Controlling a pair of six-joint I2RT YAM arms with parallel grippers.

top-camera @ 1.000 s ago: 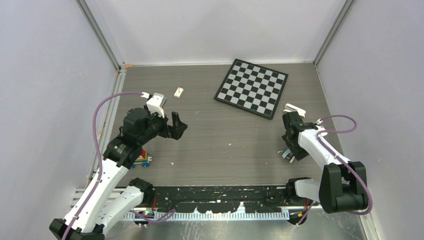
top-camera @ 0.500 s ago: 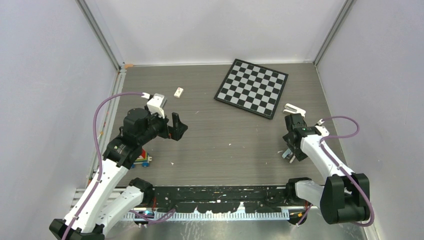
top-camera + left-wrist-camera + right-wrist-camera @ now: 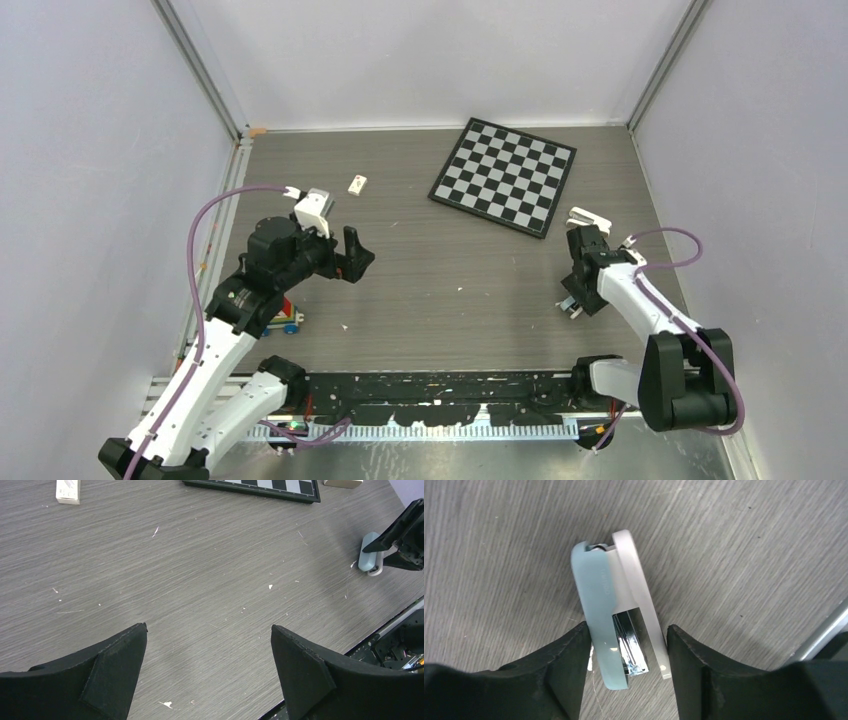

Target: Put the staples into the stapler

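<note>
The stapler (image 3: 596,605), pale blue on top with a white base, lies on its side on the table with its chrome magazine showing. My right gripper (image 3: 628,626) straddles its front end. The left finger touches the blue cover and a narrow gap separates the right finger from the white base. From above, the stapler (image 3: 571,307) sits under that gripper (image 3: 575,300) at the right. The white staples box (image 3: 357,184) with a reddish mark lies far back on the left, also visible in the left wrist view (image 3: 68,491). My left gripper (image 3: 358,248) hovers open and empty (image 3: 209,626) over bare table.
A black-and-white chessboard (image 3: 504,175) lies at the back right. A small white object (image 3: 588,216) rests just beyond the right gripper. A colourful toy (image 3: 288,318) sits beside the left arm. Grey walls enclose the table on three sides.
The right gripper's fingers have narrowed around the stapler and the arm has shifted slightly. The left arm has stayed in place.
</note>
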